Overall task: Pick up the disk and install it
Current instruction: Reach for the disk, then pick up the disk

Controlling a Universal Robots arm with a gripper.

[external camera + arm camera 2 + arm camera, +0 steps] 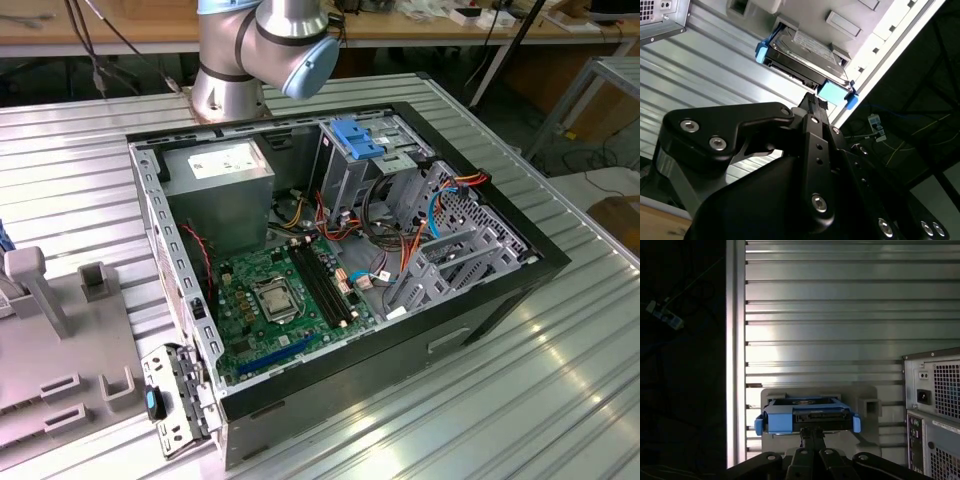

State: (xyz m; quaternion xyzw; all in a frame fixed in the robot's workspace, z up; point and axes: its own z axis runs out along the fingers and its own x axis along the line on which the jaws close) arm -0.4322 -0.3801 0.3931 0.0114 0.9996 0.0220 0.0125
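Surface: ribbed metal tabletop (840, 315), with dark floor past its edge.

1. Claw (812, 432), nearest in the first wrist view. The fingers are drawn narrow, almost together, with nothing seen between them. The tips sit at the near edge of the disk; whether they touch it or stop just short cannot be told.

2. Disk (807, 412): a dark drive in a blue frame. It stands upright in a grey holder (867, 405) close to the tabletop's edge. Its connector end faces the claw, and the holder probably keeps it upright and square for a straight approach.

3. Case (935, 405), farther off. Its rear panel, with vents and a socket, stands well apart from the disk.

View notes:
- The second wrist view looks along the fingers. It adds the disk's labelled face and the blue tabs at both ends.
- The exterior view adds the case's open side, with the board (270, 300), cables and a blue-topped bay (355, 135) towards the far side. The bay is likely the seat for a drive.
- The arm (265, 50) rises beyond the case, and grey fixtures (40, 300) stand at the exterior view's left.
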